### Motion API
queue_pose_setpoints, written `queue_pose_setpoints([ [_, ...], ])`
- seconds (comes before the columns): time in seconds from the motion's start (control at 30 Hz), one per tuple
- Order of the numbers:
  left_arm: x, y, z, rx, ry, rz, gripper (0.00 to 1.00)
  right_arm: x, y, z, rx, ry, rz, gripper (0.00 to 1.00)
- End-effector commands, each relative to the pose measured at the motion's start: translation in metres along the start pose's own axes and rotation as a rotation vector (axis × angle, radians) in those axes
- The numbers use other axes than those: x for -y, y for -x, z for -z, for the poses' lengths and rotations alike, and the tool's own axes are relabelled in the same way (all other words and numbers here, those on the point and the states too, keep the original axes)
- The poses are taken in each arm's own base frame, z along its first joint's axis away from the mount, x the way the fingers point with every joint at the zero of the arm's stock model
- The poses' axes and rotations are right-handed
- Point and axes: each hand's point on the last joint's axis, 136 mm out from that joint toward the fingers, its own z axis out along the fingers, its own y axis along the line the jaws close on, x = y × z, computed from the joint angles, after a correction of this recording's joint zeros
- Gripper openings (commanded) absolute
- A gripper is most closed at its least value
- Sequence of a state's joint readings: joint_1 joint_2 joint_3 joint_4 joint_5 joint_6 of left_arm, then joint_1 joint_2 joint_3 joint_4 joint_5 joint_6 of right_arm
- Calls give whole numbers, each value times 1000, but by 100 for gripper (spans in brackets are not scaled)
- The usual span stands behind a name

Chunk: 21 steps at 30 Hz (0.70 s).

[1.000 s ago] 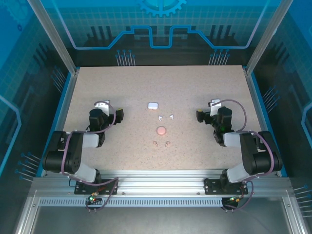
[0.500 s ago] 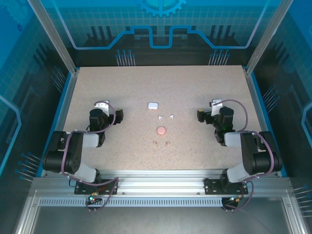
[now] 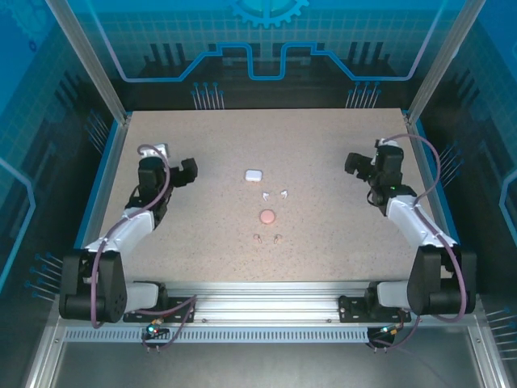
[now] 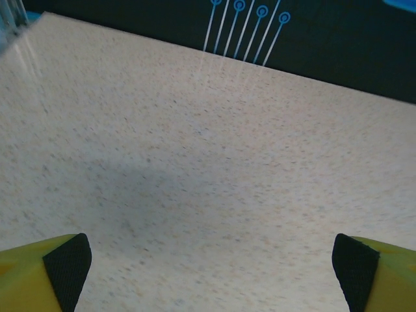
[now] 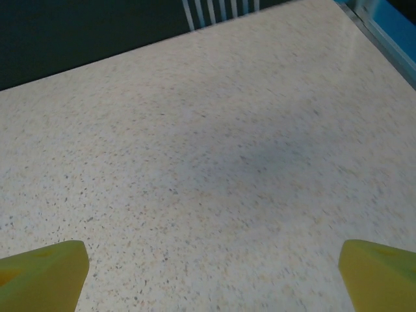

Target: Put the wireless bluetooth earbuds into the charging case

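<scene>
Two glossy white earbuds (image 3: 265, 194) (image 3: 283, 193) lie at the table's middle, just below a small white case (image 3: 254, 174). A round pink case (image 3: 266, 217) sits nearer, with two pinkish-tan earbuds (image 3: 258, 238) (image 3: 277, 238) in front of it. My left gripper (image 3: 185, 171) hovers well left of the white case, and my right gripper (image 3: 356, 164) hovers well to its right. Both are apart from every object. In the left wrist view the left gripper (image 4: 209, 273) is open over bare tabletop, black pads (image 4: 67, 261) wide apart. The right gripper (image 5: 211, 279) is open too, yellow fingertips (image 5: 49, 270) spread.
The speckled table (image 3: 323, 250) is ringed by a blue rim and metal frame posts (image 3: 89, 69). Dark panel walls with blue lines stand beyond the far edge (image 4: 247, 32). The arm bases sit on the rail (image 3: 258, 299) at the near edge.
Both arms have stretched out from their folded pose. The left gripper has moved away from its base toward the far left, the right gripper toward the far right. The earbuds and cases have not moved.
</scene>
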<state>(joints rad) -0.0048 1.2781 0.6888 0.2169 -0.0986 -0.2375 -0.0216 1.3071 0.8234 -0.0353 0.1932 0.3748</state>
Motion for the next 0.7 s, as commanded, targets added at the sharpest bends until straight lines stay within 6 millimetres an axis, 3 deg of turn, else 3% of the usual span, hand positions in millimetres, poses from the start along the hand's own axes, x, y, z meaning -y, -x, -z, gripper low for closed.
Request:
queue_pose_setpoints([
  [0.0,21,-17,11,-170,-48,170,99,3,-49,19,-250,-5,-122,100],
  [0.13,49,-32,16,-239,-80,203,99,-34,-61,38,-361,102,-65,100],
  [0.3,66,-63,19,-317,-89,259,99,-82,-100,58,-564,107,26,97],
  [0.43,74,-86,23,-378,-75,280,99,-125,-137,70,-677,93,41,96],
  [0.6,78,-94,26,-384,-52,305,99,-174,-175,71,-770,57,50,95],
  [0.67,74,-94,26,-375,-34,316,99,-187,-181,71,-782,13,77,95],
])
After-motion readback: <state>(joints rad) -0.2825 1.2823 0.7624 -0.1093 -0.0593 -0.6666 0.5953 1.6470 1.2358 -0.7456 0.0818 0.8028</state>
